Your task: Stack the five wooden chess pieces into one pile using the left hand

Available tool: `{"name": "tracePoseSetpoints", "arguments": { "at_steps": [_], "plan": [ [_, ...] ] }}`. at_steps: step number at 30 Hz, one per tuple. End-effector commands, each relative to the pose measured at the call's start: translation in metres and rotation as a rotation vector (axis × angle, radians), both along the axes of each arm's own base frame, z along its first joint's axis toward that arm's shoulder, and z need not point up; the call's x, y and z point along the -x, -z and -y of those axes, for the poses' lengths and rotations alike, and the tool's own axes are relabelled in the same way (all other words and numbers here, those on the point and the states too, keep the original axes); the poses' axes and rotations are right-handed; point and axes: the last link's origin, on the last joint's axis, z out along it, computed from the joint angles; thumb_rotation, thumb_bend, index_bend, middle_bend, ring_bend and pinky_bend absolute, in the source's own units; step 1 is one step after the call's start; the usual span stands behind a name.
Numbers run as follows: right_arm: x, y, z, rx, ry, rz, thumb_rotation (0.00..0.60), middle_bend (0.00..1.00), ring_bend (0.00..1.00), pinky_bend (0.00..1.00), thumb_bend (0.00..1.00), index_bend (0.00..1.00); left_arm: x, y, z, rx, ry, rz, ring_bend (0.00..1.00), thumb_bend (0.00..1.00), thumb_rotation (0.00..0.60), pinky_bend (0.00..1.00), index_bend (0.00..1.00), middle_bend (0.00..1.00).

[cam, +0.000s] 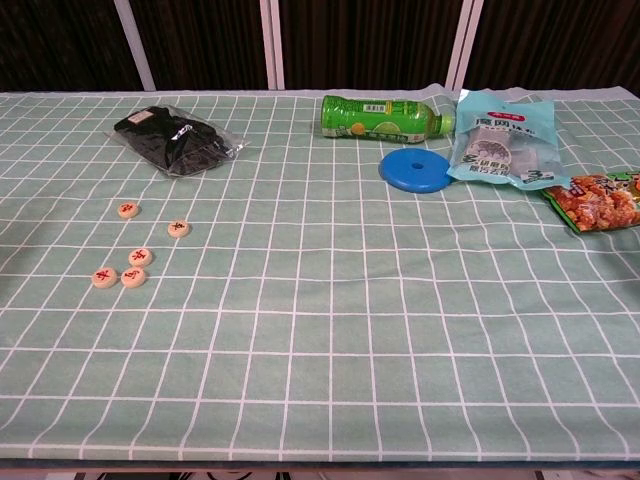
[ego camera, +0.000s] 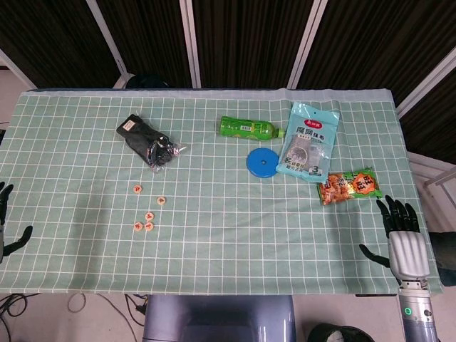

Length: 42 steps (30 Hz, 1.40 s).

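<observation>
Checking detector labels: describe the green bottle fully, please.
The green bottle is clear plastic tinted green, with a green-and-yellow printed label and a green cap. It looks sealed and lies on its side on the checked tablecloth near the table's far edge, cap toward the pale blue packet. The blue disc lies just in front. Neither hand touches it.

Green checked table (cam: 400,330), five chess pieces (cam: 134,256), black packet (cam: 175,140), green bottle (cam: 380,117), blue disc (cam: 415,170), pale blue cloth packet, one snack bag (cam: 503,140)
</observation>
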Motion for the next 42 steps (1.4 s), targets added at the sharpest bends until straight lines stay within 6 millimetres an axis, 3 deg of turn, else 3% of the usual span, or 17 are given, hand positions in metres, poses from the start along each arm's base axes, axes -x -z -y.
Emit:
{"name": "tracePoseSetpoints", "arguments": {
  "at_steps": [1, 28, 33, 36, 42],
  "plan": [
    [0.000, -0.001, 0.000, 0.003, 0.000, 0.000, 0.600, 0.00, 0.02, 0.00, 0.25, 0.06, 0.000, 0.000, 0.000, 0.000, 0.000, 0.000, 0.00, 0.26, 0.600, 0.06, 0.07, 0.01],
    [0.001, -0.002, 0.001, 0.006, 0.016, 0.009, 0.600, 0.00, 0.02, 0.00, 0.25, 0.06, 0.000, 0.003, -0.001, 0.009, 0.008, -0.001, 0.00, 0.26, 0.600, 0.06, 0.10, 0.01],
    [0.003, -0.003, 0.001, 0.010, 0.027, 0.015, 0.600, 0.00, 0.02, 0.00, 0.25, 0.06, -0.008, 0.010, -0.003, 0.059, 0.038, 0.052, 0.00, 0.26, 0.600, 0.06, 0.14, 0.01],
    [0.005, -0.004, 0.002, 0.011, 0.036, 0.018, 0.600, 0.00, 0.02, 0.00, 0.25, 0.06, -0.019, 0.009, -0.013, 0.101, 0.084, 0.043, 0.00, 0.26, 0.600, 0.06, 0.16, 0.02],
    [0.005, -0.004, 0.003, 0.011, 0.036, 0.018, 0.600, 0.00, 0.02, 0.00, 0.25, 0.06, -0.053, 0.015, -0.059, 0.223, 0.157, -0.012, 0.00, 0.26, 0.600, 0.06, 0.16, 0.02]
  ]
}}
